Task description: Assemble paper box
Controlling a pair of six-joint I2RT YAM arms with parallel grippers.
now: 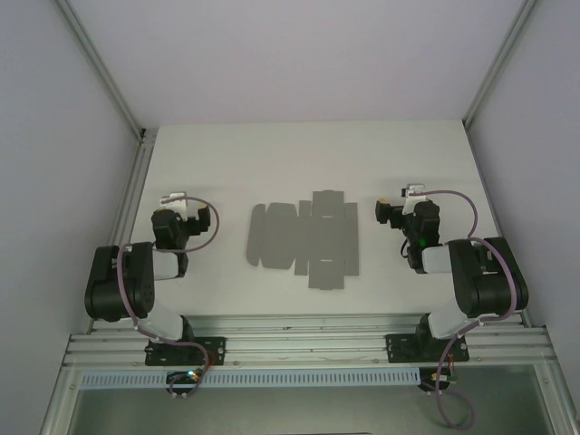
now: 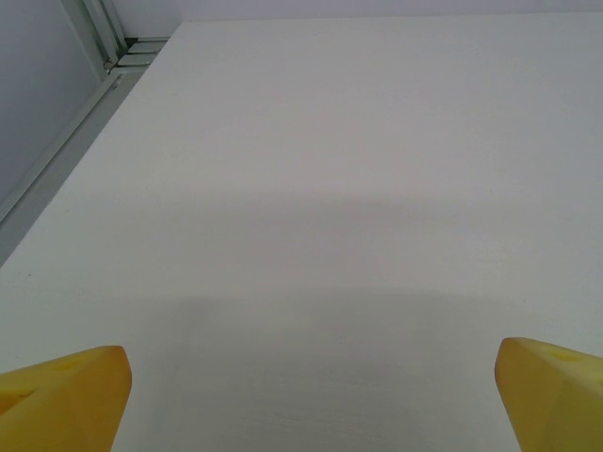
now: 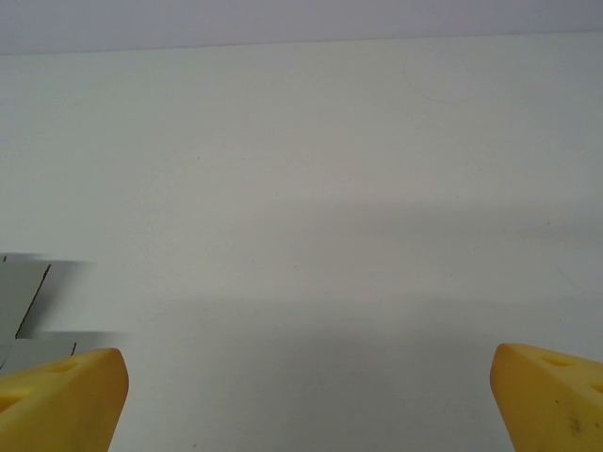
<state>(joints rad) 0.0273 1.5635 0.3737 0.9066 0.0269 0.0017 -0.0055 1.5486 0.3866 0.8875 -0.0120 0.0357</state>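
Where the paper box lies: you have it flat on the bench, an unfolded grey die-cut sheet roughly midway between the two arms.
Sheet shape: its flaps and tabs spread toward the far and near sides, and a panel with rounded corners forms its left end.
Sheet state: no flap is raised that you can make out from above; it looks fully flat.
Left claw: your left claw sits to the left of the sheet, apart from it, pointing toward the far side of the bench.
Left claw state: it stands wide and grips nothing; from the wrist, its yellow fingertips sit in the bottom corners with bare bench between them.
Right claw: your right claw sits to the right of the sheet, near its right edge but not touching it.
Right claw state: it also stands wide with nothing in it; its yellow fingertips frame bare bench.
Sheet from the right wrist: a blurred grey corner of the sheet shows at the left edge, just above the left fingertip in the picture.
Arms: both are folded back, black with white segments and thin cables looping over them.
Bases: they are bolted to an aluminium rail along the near edge.
Surroundings: pale walls close in the bench on three sides.
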